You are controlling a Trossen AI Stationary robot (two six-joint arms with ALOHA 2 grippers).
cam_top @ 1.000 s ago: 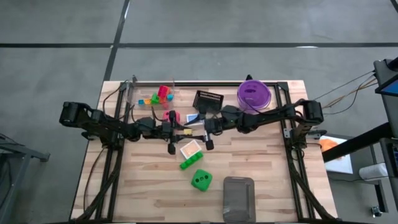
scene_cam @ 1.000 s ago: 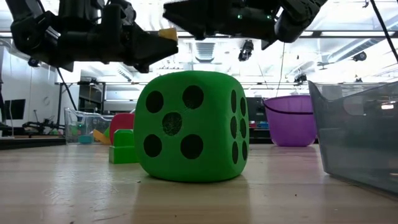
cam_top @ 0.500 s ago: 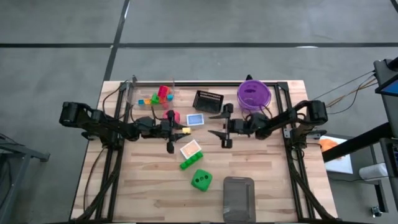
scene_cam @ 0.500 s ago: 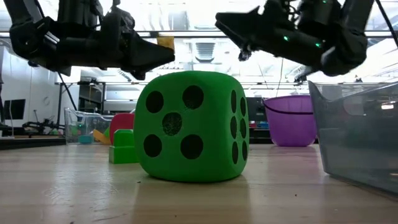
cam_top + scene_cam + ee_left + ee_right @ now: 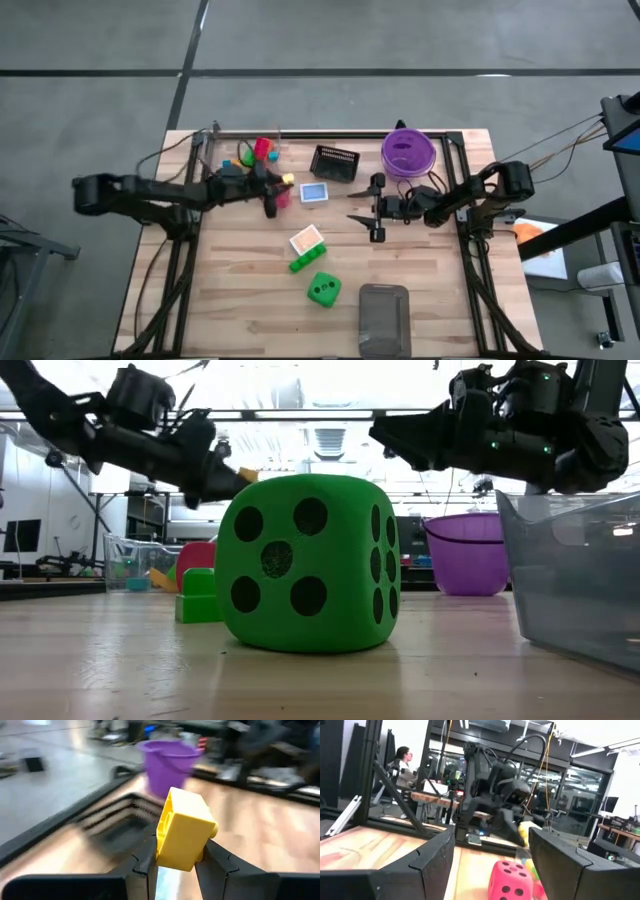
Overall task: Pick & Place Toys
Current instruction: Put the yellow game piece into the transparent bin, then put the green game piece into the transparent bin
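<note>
Wooden tabletop, lab room behind. Left gripper sits above the far-left part of the table, jaws pinching a yellow brick clear of the surface, just beside the red die and near the clear bin of small bricks. Picture cards, a green brick and the green die lie mid-table. Right gripper hovers right of centre, jaws spread, empty. Step in hand, as judged: carrying the brick. Next: position over the intended container, likely the clear bin, lower, release.
</note>
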